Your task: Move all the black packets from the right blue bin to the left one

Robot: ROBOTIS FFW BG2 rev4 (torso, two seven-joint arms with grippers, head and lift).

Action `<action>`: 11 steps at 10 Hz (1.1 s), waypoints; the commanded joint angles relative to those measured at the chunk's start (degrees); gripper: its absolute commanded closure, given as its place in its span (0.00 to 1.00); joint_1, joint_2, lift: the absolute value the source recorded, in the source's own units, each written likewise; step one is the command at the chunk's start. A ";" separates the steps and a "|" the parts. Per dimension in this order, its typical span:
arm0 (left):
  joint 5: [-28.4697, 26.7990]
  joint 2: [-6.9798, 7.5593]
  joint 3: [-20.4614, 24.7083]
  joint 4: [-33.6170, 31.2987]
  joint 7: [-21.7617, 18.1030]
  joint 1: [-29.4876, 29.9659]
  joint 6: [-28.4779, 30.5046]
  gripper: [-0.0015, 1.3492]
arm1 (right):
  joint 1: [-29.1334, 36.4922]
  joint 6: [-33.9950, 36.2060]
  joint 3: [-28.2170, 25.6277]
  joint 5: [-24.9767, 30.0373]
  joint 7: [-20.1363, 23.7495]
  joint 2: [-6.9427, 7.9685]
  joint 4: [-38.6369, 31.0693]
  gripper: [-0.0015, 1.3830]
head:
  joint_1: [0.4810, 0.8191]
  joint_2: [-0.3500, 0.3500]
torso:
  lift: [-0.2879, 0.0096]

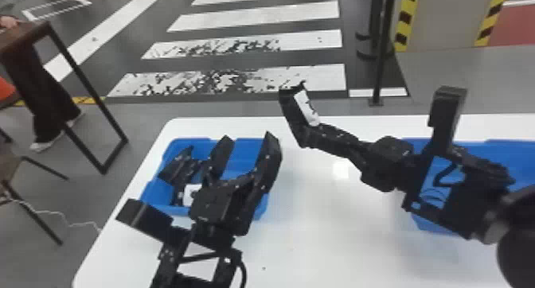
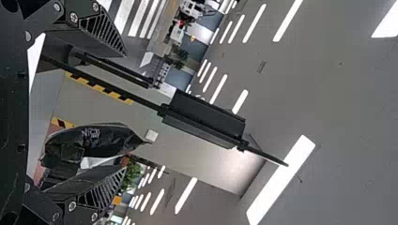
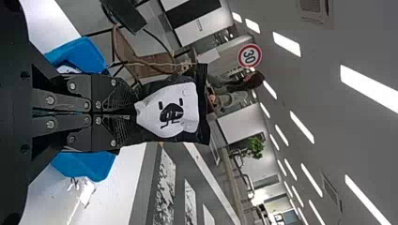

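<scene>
Right end effector [image 3: 131, 114]: black, flat-fingered, clamped narrow on one end of the soft black packet with the white face-like patch [image 3: 169, 110]. Grip looks decent to me.
Packet in transit: up over the far side of the white table [image 1: 338, 235], upper middle of the head view, between the two bins and inside neither.
Left end effector [image 1: 248, 137]: same flat black type, fingers spread wide with nothing between them, hanging over the left blue plastic bin [image 1: 243, 148].
Left bin: left of centre in the head view, with what looks like at least one more dark packet with a white patch [image 1: 190, 195] lying in it.
Right blue plastic bin [image 1: 497, 156]: right edge of the head view, mostly behind the right arm, so I can't tell what's left inside.
Step in hand: I'd call this the transfer, pick done and drop not yet.
Next move: bring the packet between the left end effector's open fingers and hand it over. IMO the left arm needs to stay and take the packet, though the two could bump. But that's just a guess.
</scene>
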 commanded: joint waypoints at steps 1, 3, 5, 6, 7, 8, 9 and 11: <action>-1.52 -0.05 0.38 -0.05 0.00 0.00 0.50 0.15 | 0.57 0.60 0.90 -0.76 0.06 -0.09 -1.08 0.82 | 0.62 0.84 | 0.50; -2.55 -0.05 0.72 0.09 0.17 -0.14 0.50 0.15 | 0.57 1.16 3.18 -2.13 0.23 -0.53 -1.92 0.82 | 0.63 0.86 | 0.50; -2.66 -0.14 0.83 -0.05 0.17 -0.28 0.36 0.14 | -0.69 1.58 7.29 -3.39 0.15 -1.05 -1.64 0.82 | 0.63 0.91 | 0.50; -2.66 -0.14 0.83 0.09 0.17 -0.28 0.50 0.14 | -0.98 1.72 8.55 -3.73 0.15 -1.23 -1.78 0.82 | 0.63 0.94 | 0.50; -2.66 -0.14 0.83 0.09 0.17 -0.28 0.36 0.14 | -1.12 2.14 9.35 -4.19 0.15 -1.32 -1.78 0.82 | 0.63 0.96 | 0.50; -2.66 -0.14 0.95 0.09 0.17 -0.28 0.22 0.15 | -1.54 2.14 10.27 -4.41 0.15 -1.49 -1.78 0.82 | 0.63 0.97 | 0.50; -2.43 -0.14 1.18 0.09 0.17 -0.14 1.06 0.23 | -1.68 2.29 11.07 -4.76 0.15 -1.67 -1.78 0.82 | 0.63 0.99 | 0.50; -3.35 -0.23 1.63 -0.19 0.26 0.00 3.31 0.93 | -1.96 2.29 11.41 -5.10 -0.03 -1.67 -1.50 0.82 | 0.63 1.00 | 0.50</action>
